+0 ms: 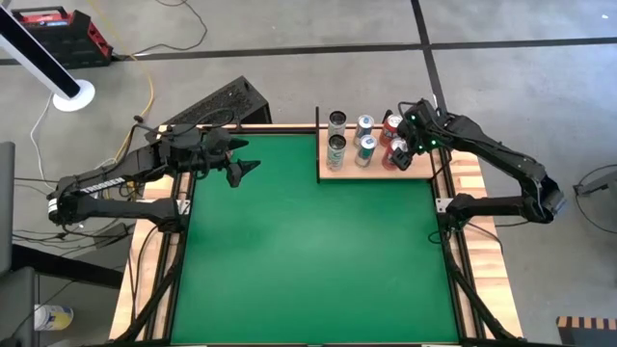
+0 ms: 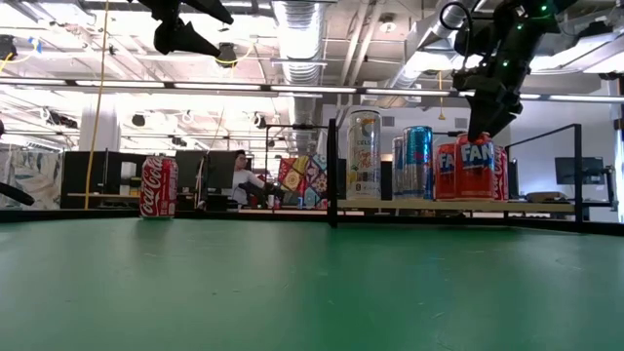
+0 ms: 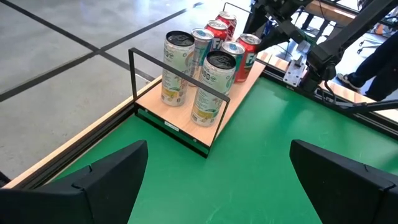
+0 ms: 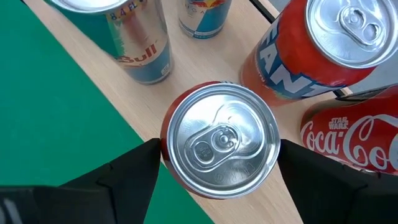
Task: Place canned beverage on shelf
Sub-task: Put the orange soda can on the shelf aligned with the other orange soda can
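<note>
Green felt fills the near ground, bare all the way back to the shelf at the far right corner. On that pale wooden shelf stand 6 cans or so, packed in 2 rows. The right gripper hangs straight over the nearest red can, whose silver top shows between its 2 dark fingers. Those fingers rest against either side of the can and still seem to pinch it, so I judge it set down upright on the wood but not yet let go. It sits at the shelf's near edge, beside an orange Fanta can and a Coca-Cola can, with 2 Red Bull cans just beyond.

Any lift needs to go straight up, since the neighbours crowd close and the thin black rods rim the shelf.

Away on the far left, the left gripper waits above the felt, wide open and empty. Another Coca-Cola can stands by the far left edge.
</note>
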You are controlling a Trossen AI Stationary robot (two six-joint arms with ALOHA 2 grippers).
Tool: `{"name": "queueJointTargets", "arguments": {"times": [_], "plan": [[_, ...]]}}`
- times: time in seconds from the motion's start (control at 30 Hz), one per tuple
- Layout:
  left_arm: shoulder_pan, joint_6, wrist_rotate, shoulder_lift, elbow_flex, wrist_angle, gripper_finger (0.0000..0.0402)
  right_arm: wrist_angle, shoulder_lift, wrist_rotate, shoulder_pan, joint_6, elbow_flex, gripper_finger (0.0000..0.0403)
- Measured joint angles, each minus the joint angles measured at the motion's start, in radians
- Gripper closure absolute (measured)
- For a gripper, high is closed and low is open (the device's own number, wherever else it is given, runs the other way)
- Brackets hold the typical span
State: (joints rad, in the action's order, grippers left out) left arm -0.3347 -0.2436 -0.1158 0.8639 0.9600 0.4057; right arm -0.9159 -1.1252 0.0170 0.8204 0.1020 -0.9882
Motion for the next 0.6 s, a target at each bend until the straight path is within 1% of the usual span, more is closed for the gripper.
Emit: {"name": "queueJointTargets", "arguments": {"times": [0.2, 0.43, 0.6], "plan": [[0.000, 0.005, 0.000, 0.000, 0.000, 0.000, 0.0025, 0.046, 0.000, 0.000, 0.000, -0.004, 0.000, 0.0060], [0.000, 0.014, 0.000, 0.000, 0.000, 0.000, 0.0025, 0.047, 0.000, -0.002, 0.000, 0.000, 0.000, 0.0060], [0.000, 0.016, -0.002, 0.000, 0.000, 0.000, 0.0025, 0.084, 0.000, -0.002, 0.000, -0.005, 0.000, 0.0060]]}}
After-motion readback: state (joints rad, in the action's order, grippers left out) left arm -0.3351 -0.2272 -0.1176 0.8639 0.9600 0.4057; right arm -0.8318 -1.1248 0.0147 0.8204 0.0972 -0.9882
